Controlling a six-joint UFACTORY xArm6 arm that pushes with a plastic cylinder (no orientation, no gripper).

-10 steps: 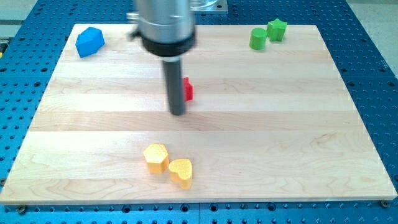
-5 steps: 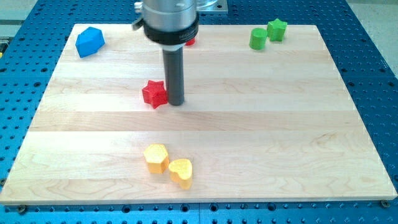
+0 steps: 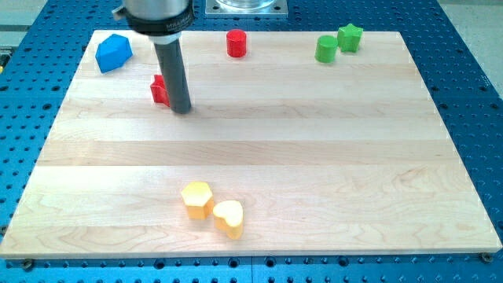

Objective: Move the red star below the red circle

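The red star point(image 3: 159, 90) lies in the upper left part of the wooden board point(image 3: 314, 157), partly hidden behind my rod. My tip point(image 3: 181, 109) rests on the board right against the star's right side. The red circle point(image 3: 236, 42), a short cylinder, stands near the top edge at the middle, up and to the right of the star.
A blue block point(image 3: 113, 53) sits at the top left corner. A green cylinder point(image 3: 326, 49) and a green star point(image 3: 350, 37) sit at the top right. A yellow hexagon point(image 3: 196, 198) and a yellow heart point(image 3: 229, 218) touch each other near the bottom edge.
My rod has swept from the board's middle to the upper left. The red star has slid left and up with it. The red circle, hidden before, now shows.
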